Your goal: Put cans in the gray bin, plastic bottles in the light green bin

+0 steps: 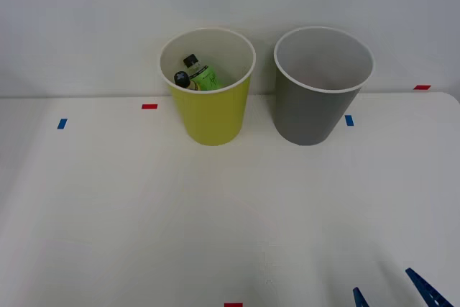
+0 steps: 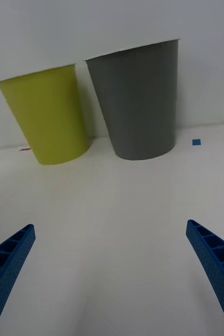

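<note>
The light green bin (image 1: pixel 210 109) (image 2: pixel 51 113) stands at the back of the table, left of the gray bin (image 1: pixel 313 98) (image 2: pixel 138 100). Inside the light green bin lie two plastic bottles: a bright green one (image 1: pixel 202 73) with a black cap and a second one of which a black cap (image 1: pixel 181 78) shows. The gray bin's inside looks pale, and its bottom is hidden. No cans are in sight. My right gripper (image 1: pixel 394 292) (image 2: pixel 110 262) is open near the table's front right edge, well short of both bins, with nothing between its blue fingers (image 2: pixel 9 257).
The white table (image 1: pixel 215 213) stretches between the gripper and the bins. Small red tape marks (image 1: pixel 149 106) and blue tape marks (image 1: pixel 62 124) dot the tabletop near the back wall, and another red mark (image 1: pixel 233 305) sits at the front edge.
</note>
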You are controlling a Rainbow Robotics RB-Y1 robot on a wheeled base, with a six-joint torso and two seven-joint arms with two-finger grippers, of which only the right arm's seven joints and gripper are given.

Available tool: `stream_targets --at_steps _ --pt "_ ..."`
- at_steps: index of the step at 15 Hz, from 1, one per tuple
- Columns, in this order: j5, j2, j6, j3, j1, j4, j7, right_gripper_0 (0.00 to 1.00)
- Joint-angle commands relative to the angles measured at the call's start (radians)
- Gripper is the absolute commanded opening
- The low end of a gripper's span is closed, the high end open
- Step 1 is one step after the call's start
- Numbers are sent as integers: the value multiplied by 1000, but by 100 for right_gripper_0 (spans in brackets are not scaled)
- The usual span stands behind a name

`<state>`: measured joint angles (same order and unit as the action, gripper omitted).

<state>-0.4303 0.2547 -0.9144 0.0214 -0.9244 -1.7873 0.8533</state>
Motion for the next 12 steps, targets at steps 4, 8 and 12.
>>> stream_targets --at_steps 4,8,12 --pt "1 0 0 0 -1 -1 3 100" --pt "1 0 0 0 -1 -1 3 100" --pt "1 0 0 0 -1 -1 3 100"
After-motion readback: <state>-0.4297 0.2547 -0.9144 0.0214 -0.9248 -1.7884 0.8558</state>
